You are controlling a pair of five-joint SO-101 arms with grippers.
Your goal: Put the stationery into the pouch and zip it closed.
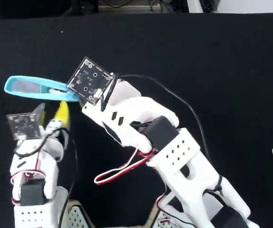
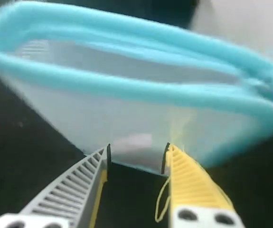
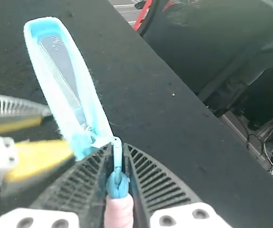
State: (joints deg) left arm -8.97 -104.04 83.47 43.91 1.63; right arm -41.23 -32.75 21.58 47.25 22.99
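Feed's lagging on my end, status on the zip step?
Right gripper shut on zipper pull. Left gripper at pouch side, grip unclear. Pouch mouth looks open. No obstruction seen.

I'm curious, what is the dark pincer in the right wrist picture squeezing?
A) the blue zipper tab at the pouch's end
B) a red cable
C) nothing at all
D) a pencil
A: the right pincer is closed on the blue zipper tab at the end of the blue pouch.
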